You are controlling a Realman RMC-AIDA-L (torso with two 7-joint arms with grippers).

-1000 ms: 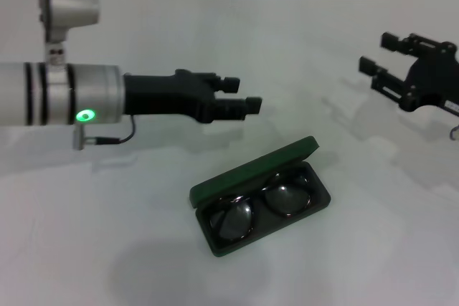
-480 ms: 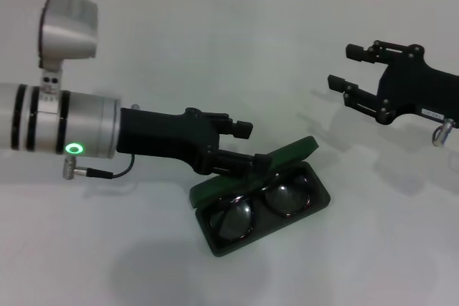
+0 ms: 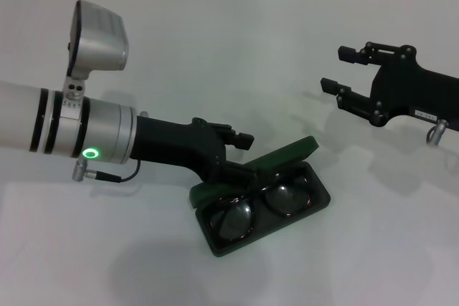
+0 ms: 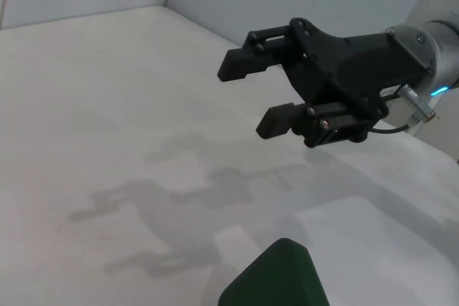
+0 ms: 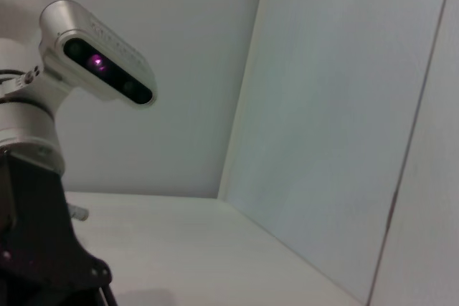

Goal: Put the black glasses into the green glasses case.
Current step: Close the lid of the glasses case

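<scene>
A: So where are the black glasses (image 3: 262,204) sitting?
B: Inside my green glasses case (image 3: 287,215) (lid up). My left gripper (image 3: 247,154) is touching that lid, fingers spread; right gripper (image 3: 335,69) is hovering open, well apart.

no text, brand, number or sign can be read anywhere here. the right pincer (image 3: 341,69) carries a small pale label on the side of its black body in the head view, but its print is too fine to make out. the lid of the green glasses case (image 3: 259,193) shows no lettering that can be read from this angle. the left arm's silver wrist shows only a glowing green ring light, with no characters on it.
</scene>
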